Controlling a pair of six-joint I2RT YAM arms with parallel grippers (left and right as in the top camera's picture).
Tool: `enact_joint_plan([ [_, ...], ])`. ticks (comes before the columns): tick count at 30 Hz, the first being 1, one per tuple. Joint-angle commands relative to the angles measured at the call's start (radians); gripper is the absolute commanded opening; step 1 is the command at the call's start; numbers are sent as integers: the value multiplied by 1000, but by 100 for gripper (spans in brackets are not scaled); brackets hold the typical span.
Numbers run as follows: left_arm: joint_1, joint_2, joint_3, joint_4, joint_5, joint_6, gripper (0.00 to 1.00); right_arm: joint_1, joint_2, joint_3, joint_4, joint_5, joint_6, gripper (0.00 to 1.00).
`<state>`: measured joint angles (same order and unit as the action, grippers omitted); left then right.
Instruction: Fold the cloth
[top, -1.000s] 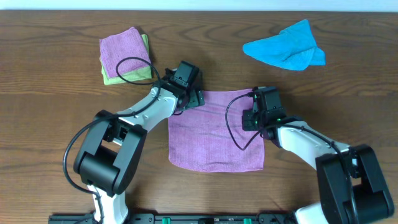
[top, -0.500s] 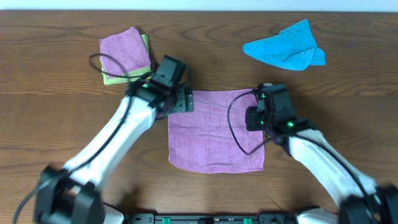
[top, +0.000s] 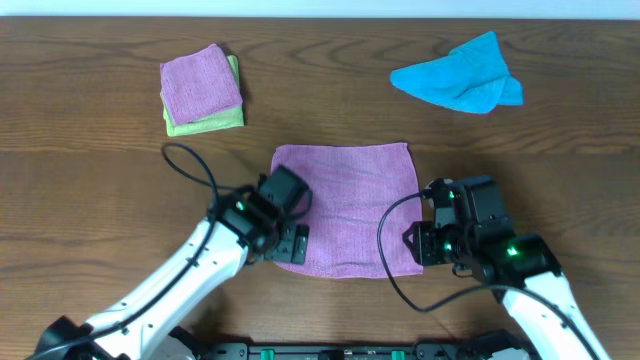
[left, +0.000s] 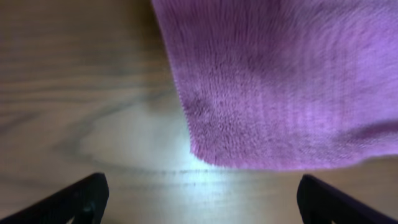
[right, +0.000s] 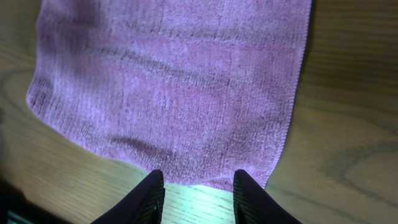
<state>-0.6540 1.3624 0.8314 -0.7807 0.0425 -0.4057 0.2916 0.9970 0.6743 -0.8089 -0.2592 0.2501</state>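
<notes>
The cloth (top: 345, 205) is shown flat on the table (top: 100, 170), with the left gripper (left: 199, 202) spread wide and the right gripper (right: 196, 186) partly parted at its near edge, both empty.

White arm links (top: 190, 275), black joint housings (top: 470, 215), looping black cables (top: 205, 172), green lights (top: 512, 251), dark claw fingertips (right: 144, 198).

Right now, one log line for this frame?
cloth flat | left fingers open at near-left corner | right fingers open at near-right corner | nothing held
</notes>
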Motion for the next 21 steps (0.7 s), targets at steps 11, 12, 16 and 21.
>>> enact_joint_plan([
  [11, 7, -26, -300, 524, 127, -28, 98, -6, -83, -11, -6, -37, -22, 38],
  [12, 7, -24, -300, 547, 128, -29, 98, -6, -83, -11, -7, -38, -19, 38],
  [16, 5, 2, -306, 591, 168, -29, 98, -6, -83, -11, -7, -38, -19, 38],
  [21, 5, 66, -326, 594, 259, -29, 97, -6, -83, -11, -7, -37, -19, 40],
])
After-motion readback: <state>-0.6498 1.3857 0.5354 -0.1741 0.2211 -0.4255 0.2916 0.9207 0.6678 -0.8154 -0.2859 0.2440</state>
